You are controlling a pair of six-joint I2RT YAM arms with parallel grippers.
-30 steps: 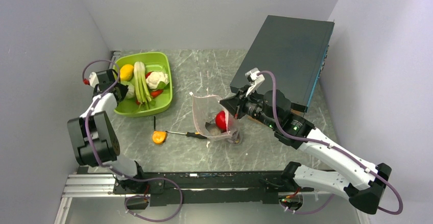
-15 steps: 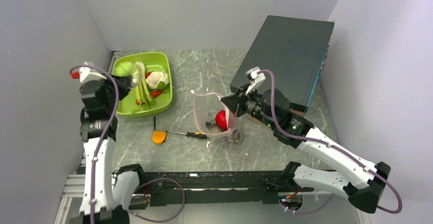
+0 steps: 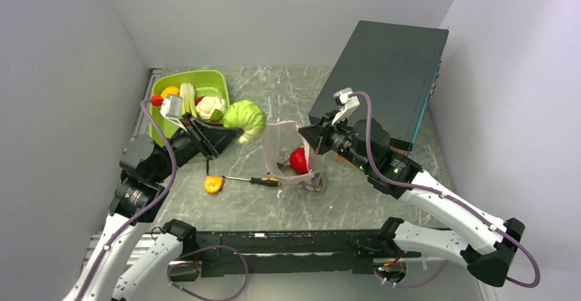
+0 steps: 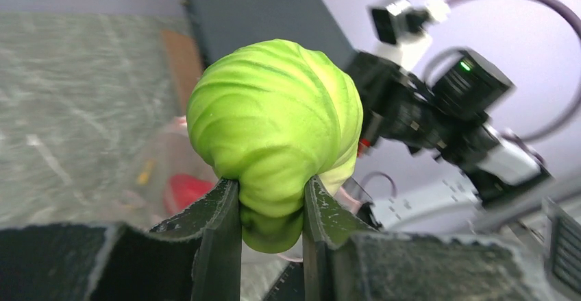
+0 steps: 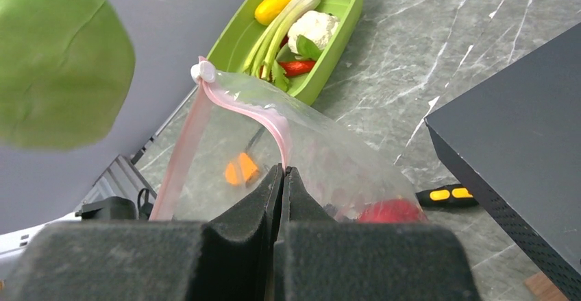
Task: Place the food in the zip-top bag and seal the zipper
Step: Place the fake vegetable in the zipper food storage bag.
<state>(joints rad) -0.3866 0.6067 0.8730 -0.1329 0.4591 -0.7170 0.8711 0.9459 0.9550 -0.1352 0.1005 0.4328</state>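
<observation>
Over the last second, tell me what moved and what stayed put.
The left gripper took the light-green leafy head out of the tray, jaws shut on it, and carried it right, toward the zip-top bag. The right gripper stayed clamped on the zipper, holding the bag open; the red piece inside, the screwdriver and the tape measure did not move.

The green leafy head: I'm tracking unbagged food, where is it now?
Top view, left of centre: the leafy head is clamped in the left tool, aloft between the green tray and the open zip-top bag.
</observation>
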